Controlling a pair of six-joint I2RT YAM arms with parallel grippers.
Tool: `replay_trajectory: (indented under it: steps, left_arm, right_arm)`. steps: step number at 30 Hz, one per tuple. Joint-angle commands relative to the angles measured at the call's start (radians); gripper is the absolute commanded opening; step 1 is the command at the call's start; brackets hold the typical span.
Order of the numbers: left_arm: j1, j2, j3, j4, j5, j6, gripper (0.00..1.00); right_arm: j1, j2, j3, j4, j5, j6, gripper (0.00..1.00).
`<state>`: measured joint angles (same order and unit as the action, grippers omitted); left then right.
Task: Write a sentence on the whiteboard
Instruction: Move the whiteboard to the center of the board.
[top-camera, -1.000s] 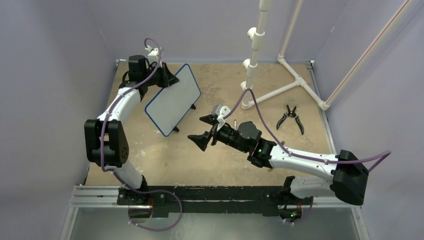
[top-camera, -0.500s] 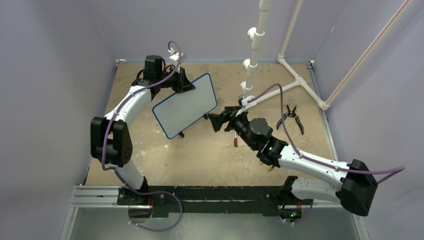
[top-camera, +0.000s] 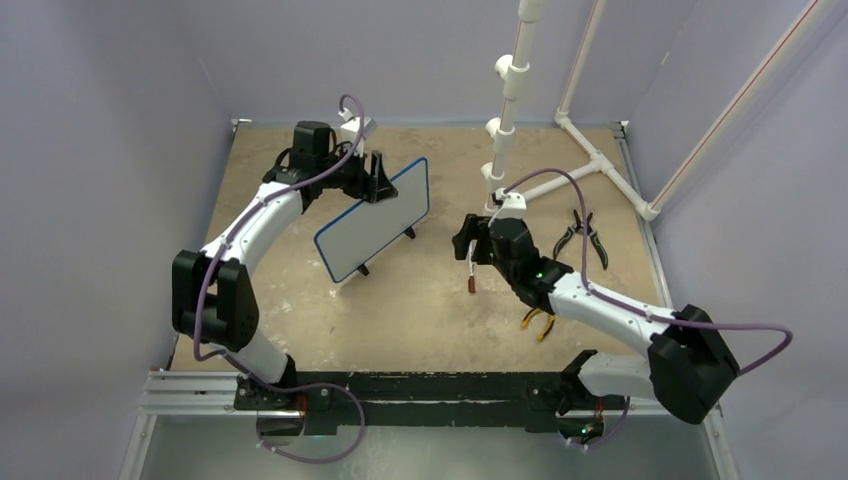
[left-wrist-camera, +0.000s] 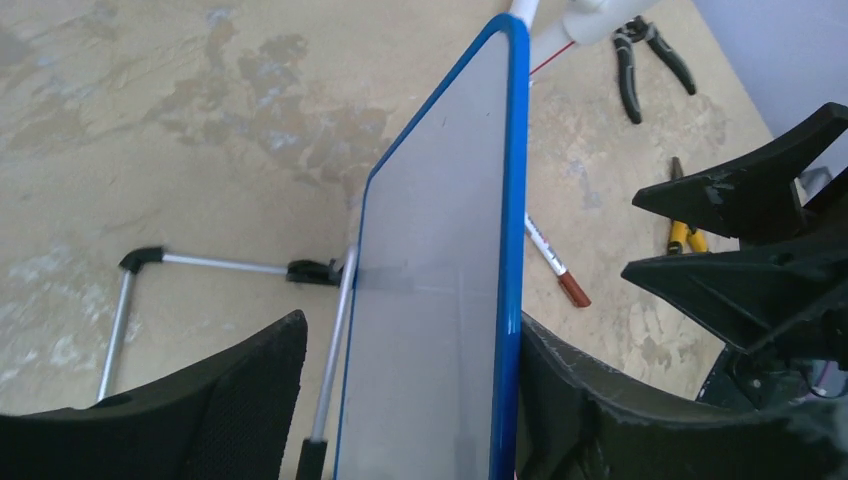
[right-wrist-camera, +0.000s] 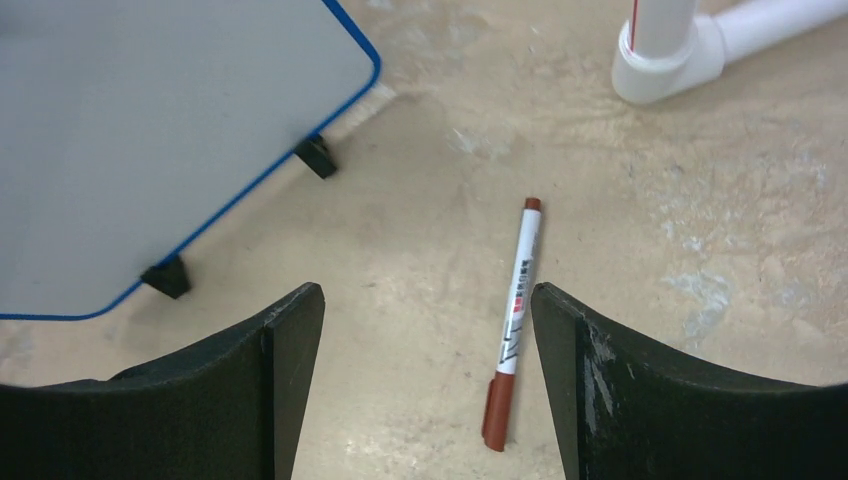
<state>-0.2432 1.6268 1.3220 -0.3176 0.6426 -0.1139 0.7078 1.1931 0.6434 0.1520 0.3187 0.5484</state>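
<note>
left gripper (top-camera: 372, 182): open around the top edge of the whiteboard (top-camera: 372, 224)
whiteboard: standing tilted, black feet down on the surface (top-camera: 420, 310), left of centre
right gripper (right-wrist-camera: 425, 300): wide open, hanging right over a red marker (right-wrist-camera: 513, 320) lying flat

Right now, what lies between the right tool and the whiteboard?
Only bare table, as the top view shows. The marker lies apart from the whiteboard, framed by the right tool's open fingers in its wrist view.
</note>
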Motion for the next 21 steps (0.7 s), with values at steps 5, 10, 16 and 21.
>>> replay_trajectory:
  steps: [5, 10, 16, 21]
  left_arm:
    - [0.002, -0.175, -0.058, 0.011, -0.228, -0.014, 0.71]
    - [0.002, -0.195, -0.049, -0.008, -0.366, -0.003, 0.71]
    - [0.002, -0.25, -0.042, 0.005, -0.402, 0.002, 0.72]
    - [0.002, -0.298, -0.089, 0.02, -0.431, 0.0, 0.72]
  right_arm:
    - [-0.03, 0.147, 0.143, -0.118, 0.011, 0.036, 0.76]
    - [-0.033, 0.197, 0.16, -0.108, 0.008, 0.044, 0.76]
    - [-0.033, 0.263, 0.182, -0.137, 0.042, 0.047, 0.73]
    - [-0.034, 0.287, 0.177, -0.172, 0.1, 0.041, 0.72]
